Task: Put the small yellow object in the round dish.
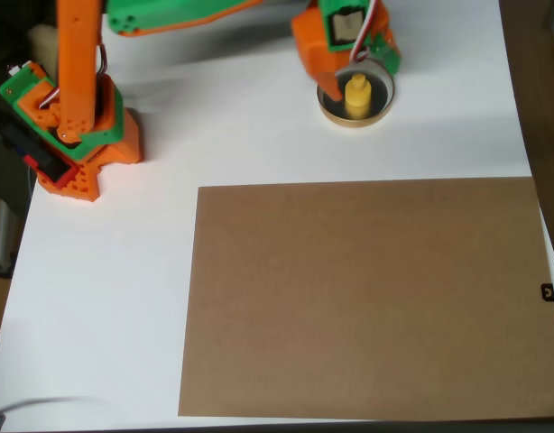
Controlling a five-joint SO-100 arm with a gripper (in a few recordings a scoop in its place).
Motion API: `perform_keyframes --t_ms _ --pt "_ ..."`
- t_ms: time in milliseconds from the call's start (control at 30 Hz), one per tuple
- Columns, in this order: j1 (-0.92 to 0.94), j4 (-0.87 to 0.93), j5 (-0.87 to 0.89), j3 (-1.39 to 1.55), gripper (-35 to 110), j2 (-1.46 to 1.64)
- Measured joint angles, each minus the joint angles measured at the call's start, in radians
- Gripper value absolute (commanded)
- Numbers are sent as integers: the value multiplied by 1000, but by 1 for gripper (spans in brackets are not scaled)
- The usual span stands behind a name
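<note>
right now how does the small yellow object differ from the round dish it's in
The small yellow object is bright yellow, the round dish gold-tan rimmed and dark inside. The object is much smaller. It stands upright with a knob on top; the dish is shallow. Both are round.

Dish: the round dish sits near the top of the desk, right of centre in the overhead view.
Object: the small yellow object stands upright inside the dish.
Pincer: the pincer is over the dish's upper left rim.
Board: a flat board lies below the dish.
Arm base: the arm base stands at the far left.
</note>
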Motion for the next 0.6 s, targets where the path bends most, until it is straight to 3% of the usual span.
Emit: perform_keyframes --t_ms 600 --pt "477 -247 -255 632 23 505"
